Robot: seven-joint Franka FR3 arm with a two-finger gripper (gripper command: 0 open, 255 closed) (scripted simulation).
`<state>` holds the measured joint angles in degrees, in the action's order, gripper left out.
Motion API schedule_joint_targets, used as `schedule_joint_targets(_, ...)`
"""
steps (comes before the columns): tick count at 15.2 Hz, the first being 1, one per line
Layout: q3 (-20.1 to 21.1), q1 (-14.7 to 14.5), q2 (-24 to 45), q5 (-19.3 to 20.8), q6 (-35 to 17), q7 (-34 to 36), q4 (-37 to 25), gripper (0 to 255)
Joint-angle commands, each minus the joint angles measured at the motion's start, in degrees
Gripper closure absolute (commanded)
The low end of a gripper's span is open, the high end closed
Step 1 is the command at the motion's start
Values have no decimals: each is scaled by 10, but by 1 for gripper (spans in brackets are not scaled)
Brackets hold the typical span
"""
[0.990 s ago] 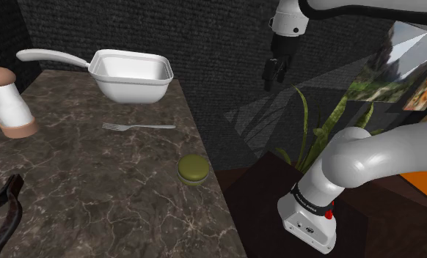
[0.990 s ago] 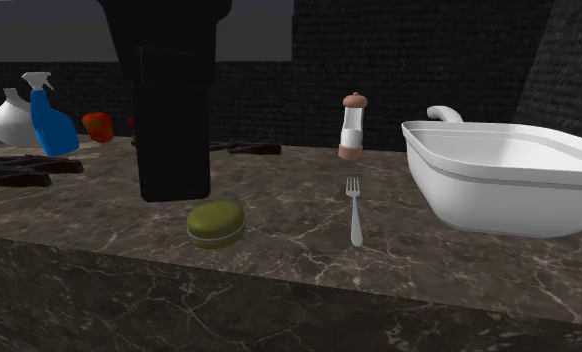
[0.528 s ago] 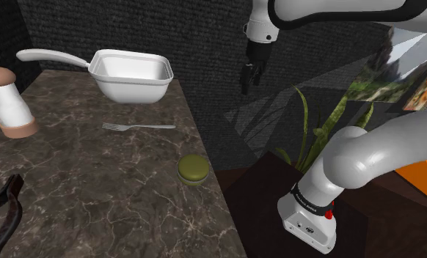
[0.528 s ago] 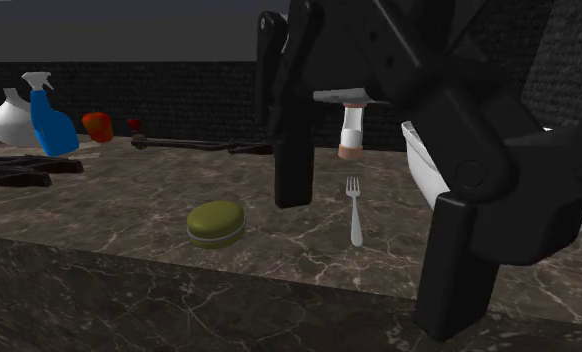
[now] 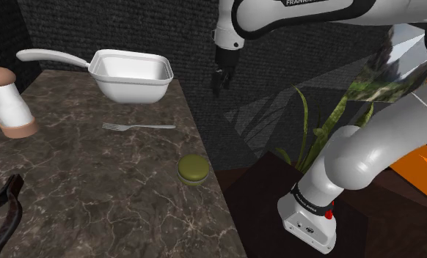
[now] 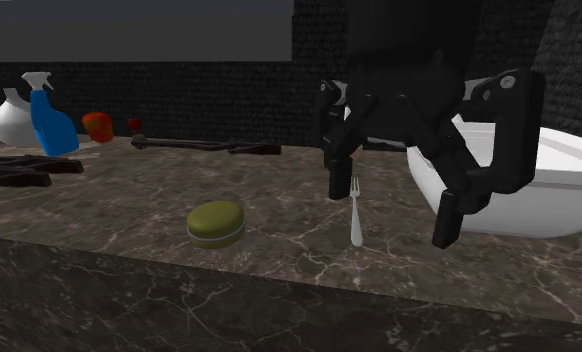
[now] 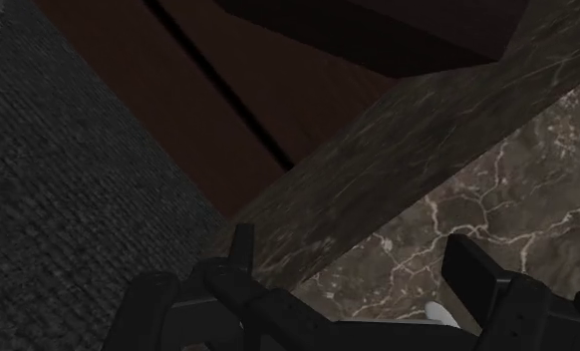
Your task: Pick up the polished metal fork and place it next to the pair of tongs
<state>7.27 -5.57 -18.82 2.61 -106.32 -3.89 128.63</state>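
- Although the gripper hangs in the air just off the counter, out past the edge on the stand's side and near the corner where the white pan sits, it holds nothing. Its two black fingers stand wide apart.
- The fork lies flat on the counter, a little in from that same edge. It sits between the pan and a flat olive-green round thing and touches neither.
- Its long axis runs about square to that edge. The handle end points toward the edge and the tines point inward across the counter, toward the pepper mill by the opposite edge.
- The dark tongs lie by that opposite edge too, down toward the end of the counter away from the pan. They are well apart from the fork.
- Looking along the gripper, the counter's edge runs slantwise ahead of the parted fingers, with marbled top on one side and dark brown boards on the other.
- A blue spray bottle and a small red thing stand far down the counter.
- A green plant rises beside the stand.
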Motion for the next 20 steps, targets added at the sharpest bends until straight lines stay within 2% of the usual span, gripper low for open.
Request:
schedule_joint_targets(1,8,-9,37,-3,-21,-6,-21,0)
schedule_joint_targets(10,43,-42,196,-3,-85,-38,-133,0)
schedule_joint_targets(20,79,-89,372,21,-110,-67,-300,0)
